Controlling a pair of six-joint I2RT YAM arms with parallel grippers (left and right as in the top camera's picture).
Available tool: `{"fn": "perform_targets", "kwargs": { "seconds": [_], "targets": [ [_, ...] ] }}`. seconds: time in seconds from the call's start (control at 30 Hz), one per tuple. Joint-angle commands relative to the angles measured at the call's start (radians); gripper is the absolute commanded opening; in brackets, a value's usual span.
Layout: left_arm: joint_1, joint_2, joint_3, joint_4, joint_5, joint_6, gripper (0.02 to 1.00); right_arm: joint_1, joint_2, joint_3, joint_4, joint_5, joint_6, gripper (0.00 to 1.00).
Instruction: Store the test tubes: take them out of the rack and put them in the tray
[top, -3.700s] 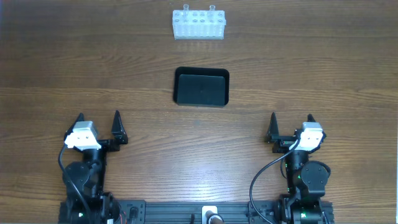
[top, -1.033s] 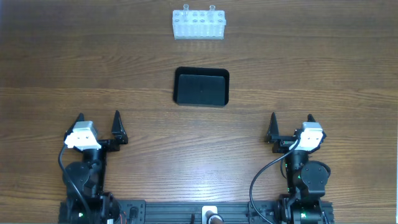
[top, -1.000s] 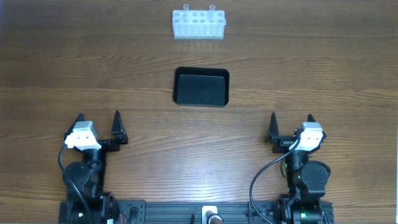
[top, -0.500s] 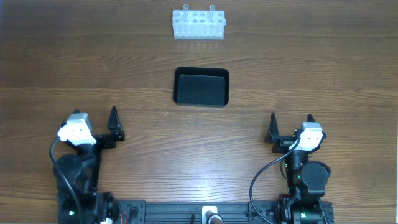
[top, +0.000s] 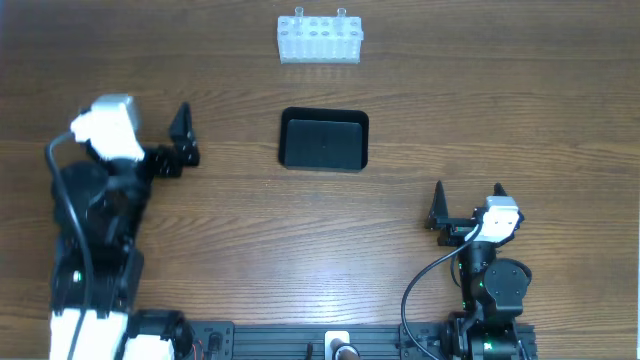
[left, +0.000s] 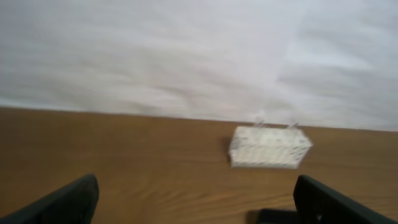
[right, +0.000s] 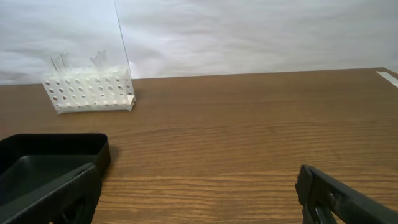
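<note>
Two clear, slender test tubes (top: 298, 14) stand upright in the white perforated plastic rack (top: 319, 42) at the middle of the brown wooden worktop's (top: 520, 100) far edge. The black rectangular plastic tray (top: 324, 140) lies apart from the rack at the worktop's centre. The left gripper (left: 196, 180) hangs spread wide toward the left edge, and the right gripper (top: 468, 187) is equally wide by the near edge.
</note>
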Motion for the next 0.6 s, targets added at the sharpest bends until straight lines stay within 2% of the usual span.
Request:
{"fn": "perform_targets", "kwargs": {
  "seconds": [0.03,0.2,0.3,0.43,0.53,0.6],
  "targets": [
    [-0.088,0.141,0.117,-0.009,0.002,0.011,0.996,-0.006,-0.009,-0.005,-0.004,-0.008,-0.005,0.991],
    [-0.169,0.315,0.238,-0.018,-0.043,-0.087,0.998,-0.006,-0.009,-0.005,-0.004,-0.008,-0.005,0.991],
    [-0.213,0.423,0.321,-0.042,-0.071,-0.095,0.998,-0.006,-0.009,-0.005,-0.004,-0.008,-0.005,0.991],
    [-0.274,0.567,0.432,-0.055,-0.151,-0.103,0.996,-0.006,-0.009,-0.005,-0.004,-0.008,-0.005,0.993],
    [-0.301,0.671,0.52,-0.091,-0.225,-0.177,1.0,-0.006,-0.009,-0.005,-0.004,-0.008,-0.005,0.993],
    [-0.307,0.738,0.579,-0.121,-0.239,-0.2,0.998,-0.006,-0.009,-0.005,-0.004,-0.008,-0.005,0.991]
  ]
}}
